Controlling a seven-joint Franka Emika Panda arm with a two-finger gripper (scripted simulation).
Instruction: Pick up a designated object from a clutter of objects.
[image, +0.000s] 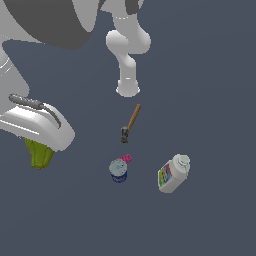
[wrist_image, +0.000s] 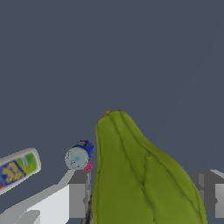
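The designated object (image: 39, 153) is a lumpy yellow-green pear shape at the exterior view's left, hanging just under the white hand. My gripper (image: 40, 149) is shut on it. In the wrist view the pear (wrist_image: 140, 175) fills the space between the two grey fingers (wrist_image: 78, 199), its narrow end pointing away from the hand. The rest of the clutter lies apart from it: a wooden-handled hammer (image: 131, 122), a blue can (image: 119, 170), a small pink piece (image: 126, 158) touching the can, and a white bottle (image: 173, 173) standing upright.
The arm's white base (image: 128, 87) stands behind the hammer. The wrist view shows the blue can (wrist_image: 78, 156), the pink piece (wrist_image: 89, 166) and the labelled bottle (wrist_image: 17, 168) small and off to one side on the dark grey floor (image: 215, 100).
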